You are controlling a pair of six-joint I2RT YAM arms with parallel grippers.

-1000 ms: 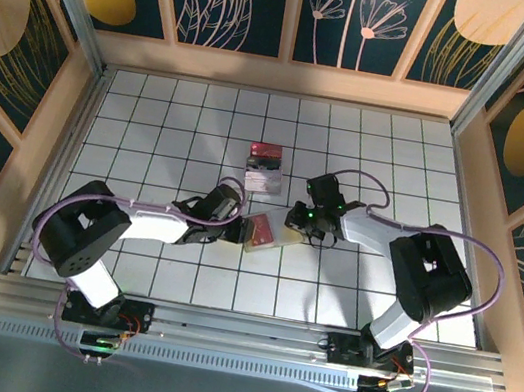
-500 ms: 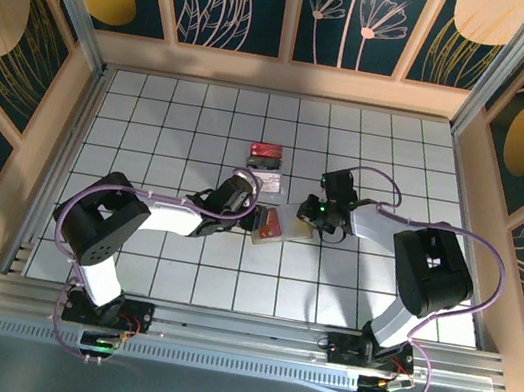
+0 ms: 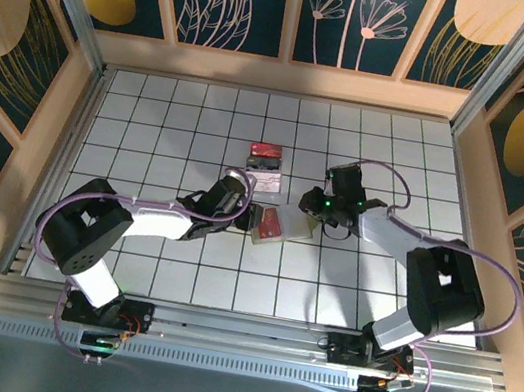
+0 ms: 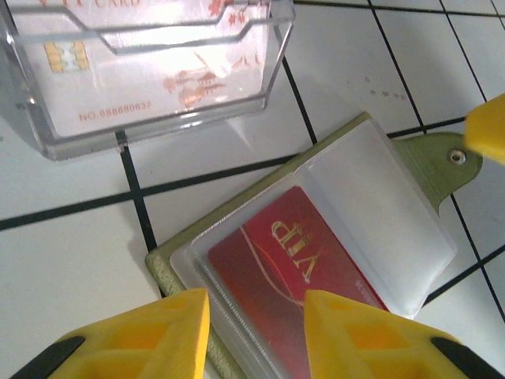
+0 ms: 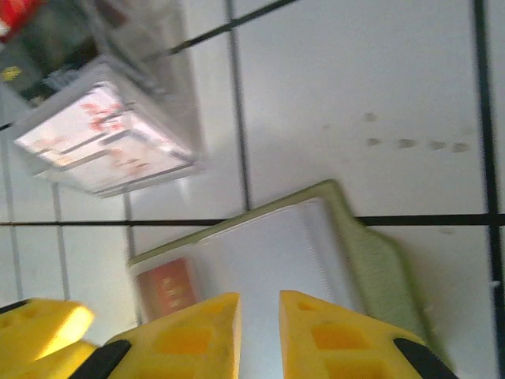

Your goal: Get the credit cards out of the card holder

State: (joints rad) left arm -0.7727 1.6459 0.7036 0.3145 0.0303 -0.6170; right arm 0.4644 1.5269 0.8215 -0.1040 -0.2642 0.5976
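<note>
Credit card (image 4: 304, 272), red, sat in the clear sleeve of the card holder (image 4: 430, 162), which lay open flat just near of the clear box (image 3: 265, 168). I judged the card thin, stiff and slick; pinch its edge at the sleeve mouth. Left gripper (image 4: 256, 332) had its jaws apart over the holder's edge. Right gripper (image 5: 259, 335) was nearly closed, and I couldn't tell if it gripped anything.

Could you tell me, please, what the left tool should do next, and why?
Probably lower the left tool slightly and close on the red card at its near end: the tool's fingers stand apart astride that end, the card sits sleeved in the open card holder, and the right tool is over the holder's other half.
</note>
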